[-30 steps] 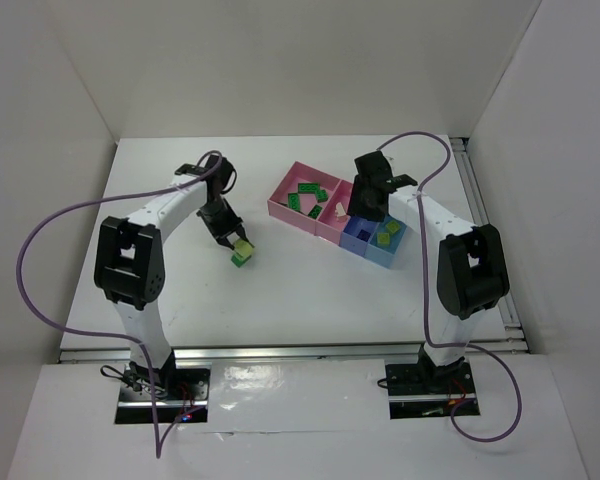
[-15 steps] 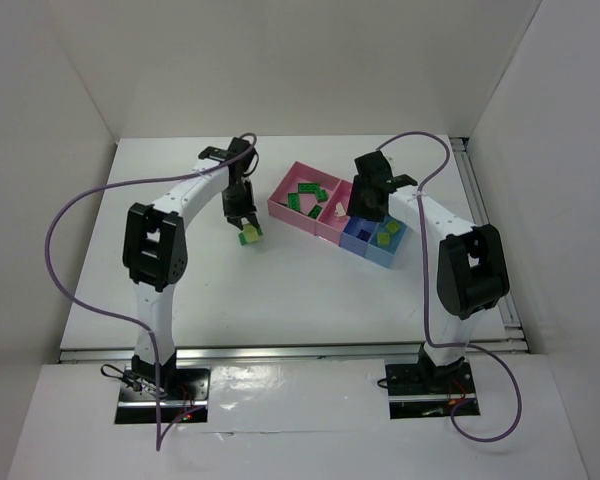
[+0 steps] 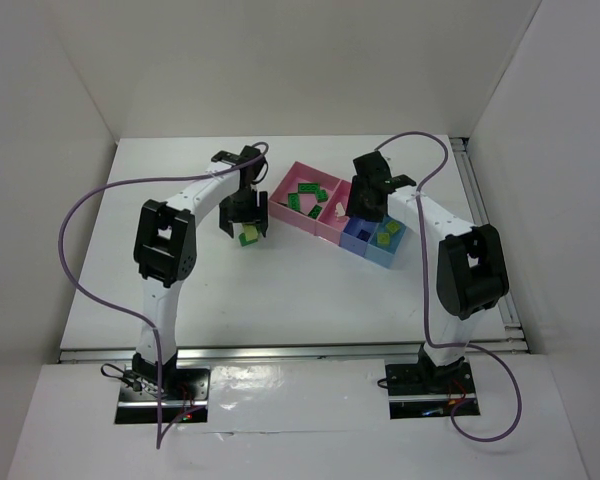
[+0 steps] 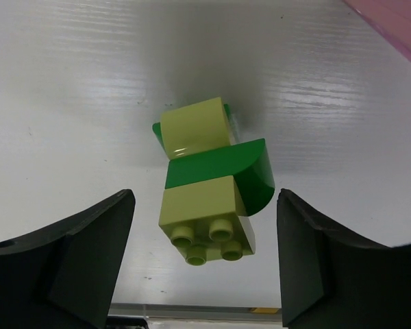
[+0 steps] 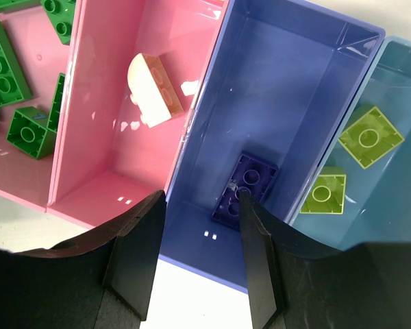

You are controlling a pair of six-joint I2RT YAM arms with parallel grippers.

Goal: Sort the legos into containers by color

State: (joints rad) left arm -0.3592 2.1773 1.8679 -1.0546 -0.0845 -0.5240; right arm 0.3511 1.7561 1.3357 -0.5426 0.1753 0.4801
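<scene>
**Left gripper spread wide around a joined lego stack, just short of the bins**

Nearest the arm bases, the white table is bare. Farther in, the left gripper hangs over a small lego stack. The stack lies on the table just beside the wide pink bin. It is at least four pieces stuck together: a yellow-green studded block, a dark green curved piece, a yellow-green curved piece, and another green piece behind that one. The left jaws are spread far apart. The stack sits between them and touches neither finger.

The step in hand looks like picking up this stack. It lies skewed between the fingers, and the green curved piece bulges toward one side. A clean pinch would probably mean centring first and squaring the fingers to the flat sides of the studded block. A closure on the curved faces could twist the stack or let it slip. The stack mixes two colours, so it likely needs pulling apart before either bin suits it.

Farther back, the right gripper hovers over the blue bin. Its fingers are apart and hold nothing. A dark blue brick lies in that bin. A beige brick is in the narrow pink bin. Yellow-green bricks are in the light blue bin, and green bricks are in the wide pink bin.
</scene>
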